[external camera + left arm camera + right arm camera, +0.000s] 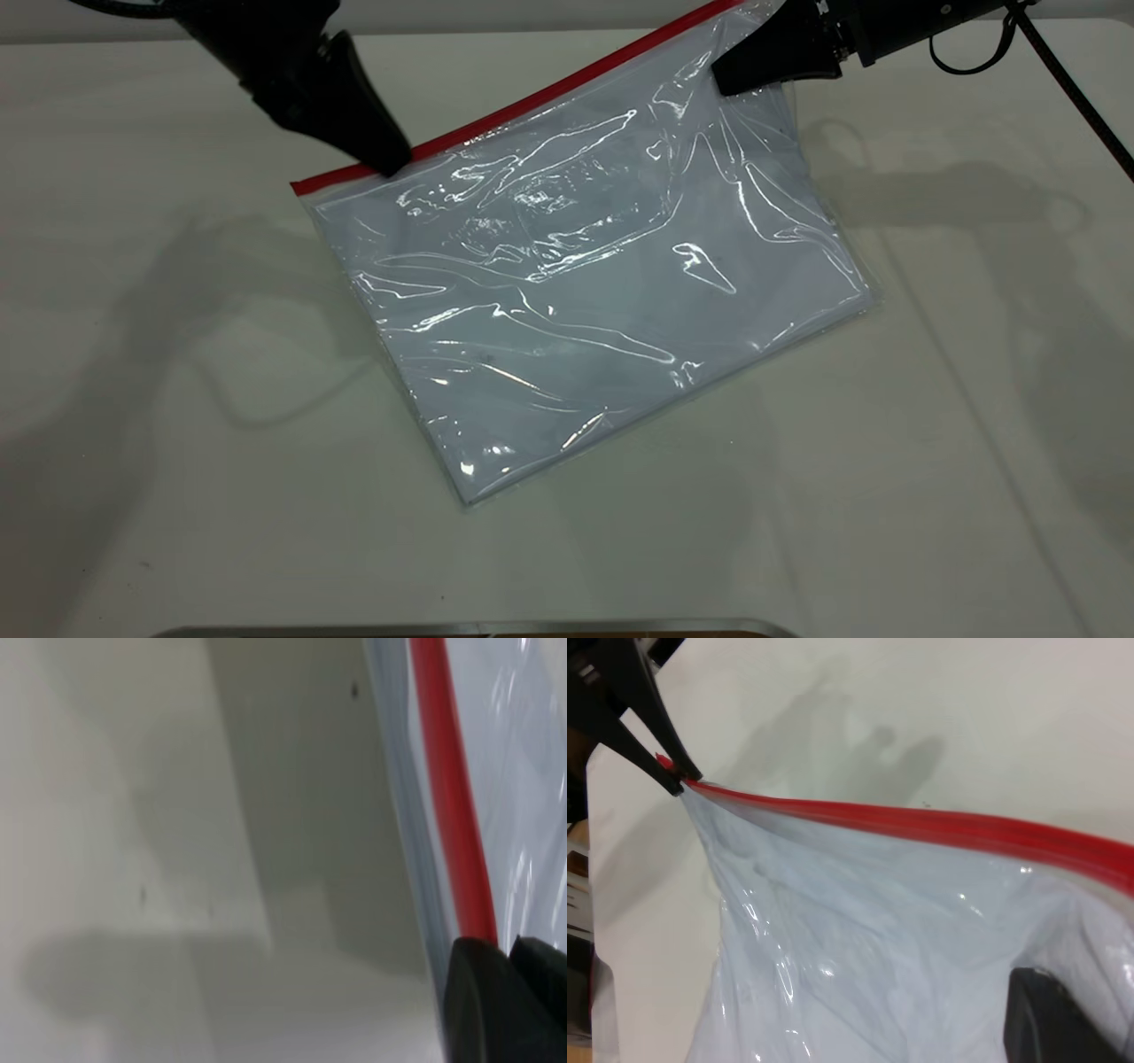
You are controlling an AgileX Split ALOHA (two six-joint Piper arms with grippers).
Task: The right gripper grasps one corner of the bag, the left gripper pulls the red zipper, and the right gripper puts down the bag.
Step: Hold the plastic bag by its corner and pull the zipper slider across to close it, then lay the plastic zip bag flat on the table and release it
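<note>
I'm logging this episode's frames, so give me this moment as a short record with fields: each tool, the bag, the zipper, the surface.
left tool: shut on the red zipper near the strip's left end
right tool: shut on the bag's upper right corner, holding it up
bag: clear, wrinkled, zipper edge raised, opposite edge resting on the table
red zipper: stretched straight between the two tools
table: white, shadows of both arms on it

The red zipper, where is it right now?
In the exterior view the red zipper runs along the bag's raised far edge, between the left gripper near its left end and the right gripper.
</note>
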